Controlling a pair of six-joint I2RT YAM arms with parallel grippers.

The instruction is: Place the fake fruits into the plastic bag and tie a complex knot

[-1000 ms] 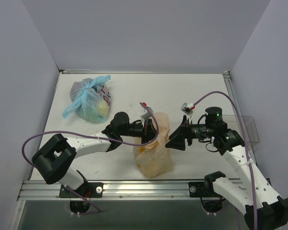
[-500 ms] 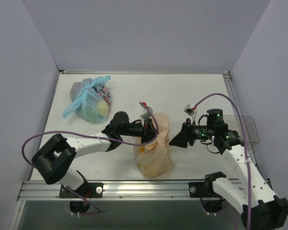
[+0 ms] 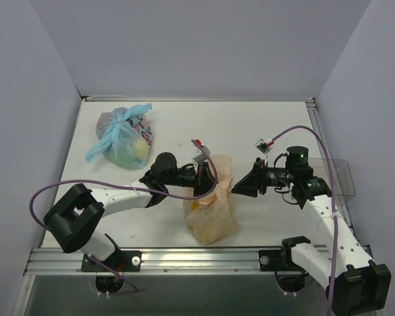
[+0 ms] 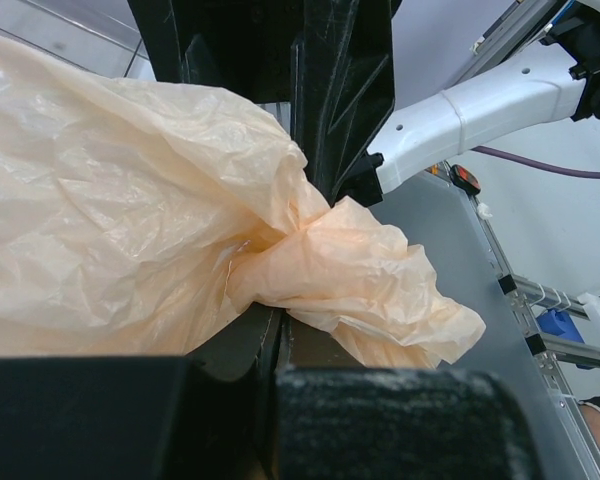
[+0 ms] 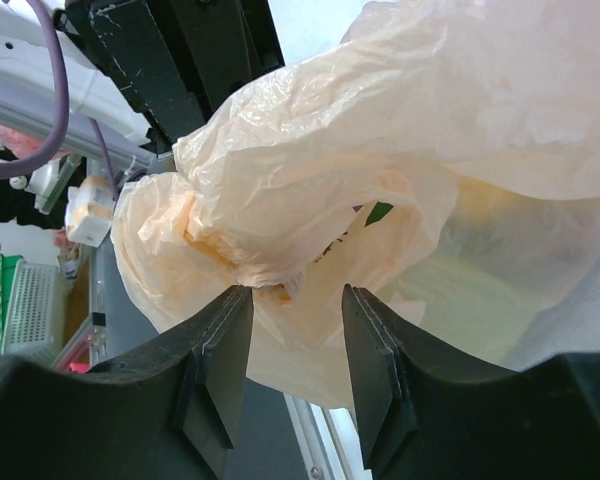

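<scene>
The peach-orange plastic bag stands on the table between my arms, its top drawn up. My left gripper is shut on a twisted bunch of the bag's handles; I cannot tell whether this bunch is a tied knot. My right gripper is at the bag's upper right. In the right wrist view its jaws stand partly open, with loose bag plastic and the bunch at their tips. A pale yellow-green fake fruit shows faintly through the bag wall. The right gripper's dark fingers loom behind the bunch.
A second, clear bag with tied light-blue handles lies at the back left, holding a yellow-green fruit. A clear plastic container sits at the table's right edge. A metal rail runs along the near edge, and walls close in three sides.
The right gripper's jaws have narrowed around the bag's top plastic, and its wrist has shifted slightly and moved down. The left gripper has kept its hold and place.
</scene>
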